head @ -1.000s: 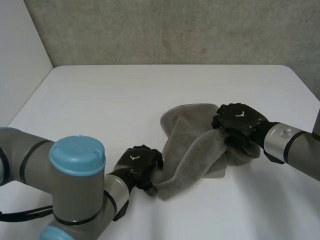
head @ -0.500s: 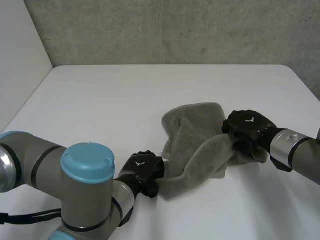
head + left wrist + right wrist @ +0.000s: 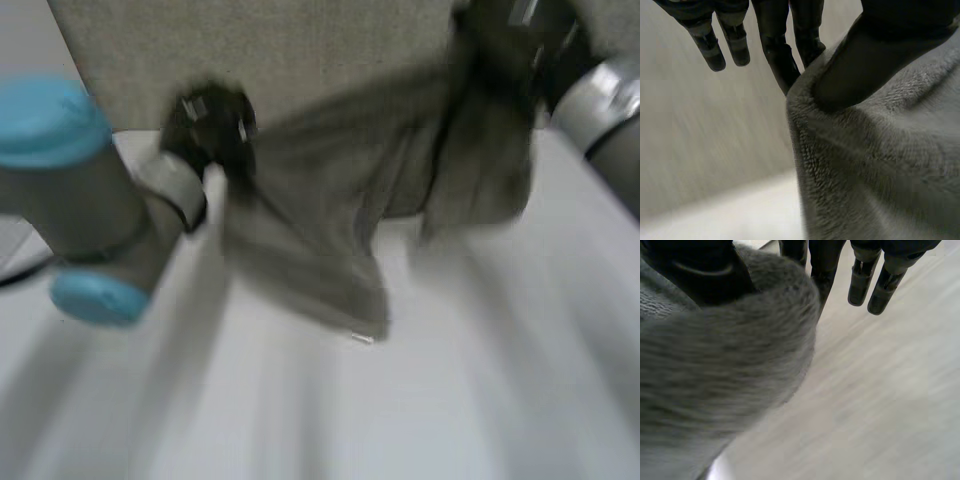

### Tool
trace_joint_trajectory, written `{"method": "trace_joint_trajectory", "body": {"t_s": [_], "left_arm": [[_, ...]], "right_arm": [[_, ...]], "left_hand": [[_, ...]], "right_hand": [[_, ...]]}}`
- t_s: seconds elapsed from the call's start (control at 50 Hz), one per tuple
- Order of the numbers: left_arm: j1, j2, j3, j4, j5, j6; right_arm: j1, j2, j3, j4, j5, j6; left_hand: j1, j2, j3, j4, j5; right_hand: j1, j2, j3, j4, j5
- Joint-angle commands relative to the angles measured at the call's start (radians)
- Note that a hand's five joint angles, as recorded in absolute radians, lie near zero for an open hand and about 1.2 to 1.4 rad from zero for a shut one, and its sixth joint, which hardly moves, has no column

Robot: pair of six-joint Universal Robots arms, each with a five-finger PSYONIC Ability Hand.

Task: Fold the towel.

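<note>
Hanging towel point(image 3: 310, 210), pinched by L hand point(image 3: 207, 122), R hand point(image 3: 503, 42)

Soft, diffuse light is spreading over the head view, with the white table point(image 3: 480, 400) glowing brightest toward 5 o'clock and the towel point(image 3: 330, 220) throwing a faint grey shade beneath itself. In the wrist views the left hand point(image 3: 880, 55) and the right hand point(image 3: 700, 275) are showing as near silhouettes, and the towel's pile beside the left hand is darkening toward 4 o'clock.

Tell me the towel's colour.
Plain grey, no pattern; the towel shows best in the left wrist view.
</note>
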Motion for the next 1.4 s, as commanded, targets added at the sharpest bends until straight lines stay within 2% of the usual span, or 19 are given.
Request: {"method": "trace_joint_trajectory", "body": {"t_s": [0.02, 0.14, 0.22, 0.3, 0.38, 0.52, 0.56, 0.6, 0.62, 0.64, 0.66, 0.78, 0.8, 0.82, 0.86, 1.08, 1.28, 1.34, 1.4], "left_arm": [[0.026, 0.183, 0.020, 0.114, 0.010, 0.043], [0.025, 0.263, -0.230, 0.172, 0.013, 0.077], [0.029, 0.269, -0.460, 0.180, 0.048, 0.157], [0.055, 0.246, -0.591, 0.197, 0.082, 0.238], [0.057, 0.137, -0.700, 0.220, 0.109, 0.310], [0.049, 0.065, -0.706, 0.220, 0.103, 0.316], [0.054, 0.066, -0.700, 0.220, 0.103, 0.316], [0.055, 0.068, -0.685, 0.223, 0.102, 0.319], [0.055, 0.068, -0.684, 0.223, 0.102, 0.319], [0.057, 0.068, -0.680, 0.223, 0.099, 0.319], [0.060, 0.068, -0.678, 0.223, 0.097, 0.319], [0.063, 0.062, -0.681, 0.224, 0.097, 0.319], [0.061, 0.060, -0.681, 0.224, 0.097, 0.319], [0.061, 0.060, -0.681, 0.224, 0.097, 0.319], [0.060, 0.060, -0.683, 0.224, 0.098, 0.318], [0.061, 0.056, -0.683, 0.224, 0.100, 0.318], [0.057, 0.045, -0.691, 0.221, 0.108, 0.315], [0.049, 0.036, -0.691, 0.220, 0.108, 0.315], [0.048, 0.033, -0.691, 0.218, 0.108, 0.316]], "right_arm": [[0.003, -0.095, 0.061, -0.208, 0.036, 0.147], [-0.001, -0.168, 0.308, -0.188, -0.062, 0.100], [-0.024, -0.165, 0.509, -0.182, -0.131, 0.013], [-0.052, -0.133, 0.616, -0.172, -0.148, -0.064], [-0.076, -0.054, 0.684, -0.124, -0.136, -0.184], [-0.078, -0.014, 0.667, 0.064, -0.114, -0.238], [-0.075, -0.015, 0.658, 0.097, -0.105, -0.236], [-0.072, -0.018, 0.652, 0.134, -0.096, -0.225], [-0.072, -0.018, 0.652, 0.134, -0.096, -0.225], [-0.070, -0.020, 0.653, 0.137, -0.087, -0.221], [-0.070, -0.020, 0.653, 0.137, -0.086, -0.221], [-0.077, -0.021, 0.663, 0.157, -0.050, -0.179], [-0.078, -0.021, 0.663, 0.169, -0.039, -0.155], [-0.078, -0.021, 0.663, 0.169, -0.039, -0.155], [-0.087, -0.023, 0.660, 0.209, -0.014, -0.094], [-0.161, -0.038, 0.713, 0.197, 0.022, 0.042], [-0.204, -0.027, 0.673, 0.207, 0.015, 0.039], [-0.218, -0.027, 0.647, 0.269, -0.007, 0.009], [-0.236, -0.024, 0.617, 0.375, -0.039, -0.069]], "left_hand": [[0.089, 0.101, -0.045, -0.056, 0.070], [0.089, 0.101, -0.045, -0.056, 0.070], [0.089, 0.101, -0.045, -0.056, 0.070], [0.089, 0.101, -0.045, -0.056, 0.070], [0.089, 0.101, -0.045, -0.056, 0.070], [0.089, 0.101, -0.045, -0.056, 0.070], [0.089, 0.101, -0.045, -0.056, 0.070], [0.089, 0.101, -0.045, -0.056, 0.070], [0.089, 0.101, -0.045, -0.056, 0.070], [0.089, 0.101, -0.045, -0.056, 0.070], [-0.067, -0.055, -0.045, -0.056, -0.086], [-0.242, -0.230, -0.045, -0.056, -0.261], [-0.379, -0.367, -0.045, -0.056, -0.398], [-0.540, -0.528, -0.045, -0.056, -0.559], [-0.594, -0.582, -0.045, -0.056, -0.613], [-0.697, -0.685, -0.045, -0.056, -0.716], [-0.817, -0.805, -0.045, -0.056, -0.837], [-0.981, -0.969, -0.045, -0.056, -1.000], [-1.011, -0.999, -0.045, -0.056, -1.030]], "right_hand": [[0.102, 0.120, -0.033, -0.053, 0.107], [0.102, 0.120, -0.033, -0.053, 0.107], [0.102, 0.120, -0.033, -0.053, 0.107], [0.102, 0.120, -0.033, -0.053, 0.107], [0.102, 0.120, -0.033, -0.053, 0.107], [0.031, 0.048, -0.033, -0.053, 0.035], [-0.081, -0.064, -0.033, -0.053, -0.077], [-0.455, -0.438, -0.033, -0.053, -0.451], [-0.457, -0.440, -0.033, -0.053, -0.453], [-0.600, -0.582, -0.033, -0.053, -0.595], [-0.601, -0.583, -0.033, -0.053, -0.597], [-0.780, -0.762, -0.033, -0.053, -0.776], [-0.824, -0.806, -0.033, -0.053, -0.819], [-0.824, -0.807, -0.033, -0.053, -0.820], [-0.824, -0.807, -0.033, -0.053, -0.820], [-0.760, -0.742, -0.033, -0.053, -0.755], [-0.780, -0.763, -0.033, -0.053, -0.776], [-0.766, -0.748, -0.033, -0.053, -0.761], [-0.719, -0.701, -0.033, -0.053, -0.714]]}}
